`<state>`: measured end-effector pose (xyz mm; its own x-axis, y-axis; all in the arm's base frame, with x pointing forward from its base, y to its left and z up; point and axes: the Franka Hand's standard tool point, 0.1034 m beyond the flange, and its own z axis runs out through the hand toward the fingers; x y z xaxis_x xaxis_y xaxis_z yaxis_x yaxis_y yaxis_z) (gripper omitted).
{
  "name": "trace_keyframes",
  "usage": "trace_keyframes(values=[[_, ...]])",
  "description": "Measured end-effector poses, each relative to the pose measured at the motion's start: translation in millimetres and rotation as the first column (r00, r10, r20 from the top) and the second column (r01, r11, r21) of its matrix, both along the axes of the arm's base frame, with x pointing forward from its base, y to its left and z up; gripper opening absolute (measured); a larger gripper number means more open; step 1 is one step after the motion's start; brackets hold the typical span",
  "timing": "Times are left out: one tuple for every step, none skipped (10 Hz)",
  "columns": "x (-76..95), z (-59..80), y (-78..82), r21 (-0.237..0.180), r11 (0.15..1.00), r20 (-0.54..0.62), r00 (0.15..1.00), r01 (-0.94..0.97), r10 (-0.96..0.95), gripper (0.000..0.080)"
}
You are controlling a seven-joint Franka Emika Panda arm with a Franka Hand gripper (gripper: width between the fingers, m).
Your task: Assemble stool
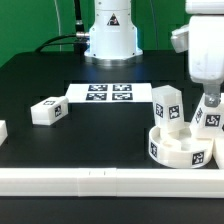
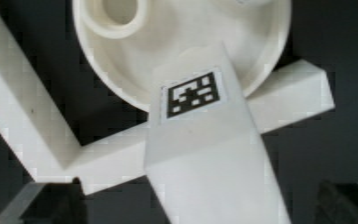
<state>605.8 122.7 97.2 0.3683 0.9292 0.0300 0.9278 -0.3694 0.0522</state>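
Observation:
The round white seat (image 1: 180, 148) lies at the exterior view's right, by the front rail. One blocky leg (image 1: 167, 105) stands upright in it. My gripper (image 1: 210, 104) is over a second upright leg (image 1: 206, 120) at the seat's right side. In the wrist view this tagged leg (image 2: 197, 110) runs up from the seat (image 2: 194, 35) between my dark fingers (image 2: 44, 205). A gap of table shows between that finger and the leg, so the jaws stand open astride it. A third leg (image 1: 47, 111) lies loose at the left.
The marker board (image 1: 110, 93) lies in front of the robot base. White border rails (image 1: 100, 181) run along the front edge and meet in a corner beside the seat (image 2: 60, 120). Another white part (image 1: 2, 130) shows at the left edge.

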Motion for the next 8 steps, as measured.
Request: trace_keyframes(values=[[-0.4,-2.6,-0.9,-0.014,0.997,0.000,0.997,-0.075,0.075,0.0649],[-1.1,-5.9,-1.2,-0.020,0.995,-0.002,0.995,-0.102,0.101,0.0649],[-2.8,-10.3,-1.6,-0.021,0.995,-0.009,0.995,-0.100,0.099,0.0649],[-3.3,-11.8,-2.0,-0.021,0.995,-0.011,0.995,-0.099,0.099,0.0649],[-3.4,-12.2,-2.0,-0.021,0.995,-0.012,0.995,-0.098,0.098,0.0649],[-3.5,-12.4,-2.2,-0.021,0.995,-0.012,0.995,-0.098,0.098,0.0530],[-3.5,-12.7,-2.6,-0.022,0.995,-0.013,0.995,-0.097,0.097,0.0393],[-3.4,-12.6,-2.8,-0.022,0.995,-0.013,0.995,-0.097,0.096,0.0393]])
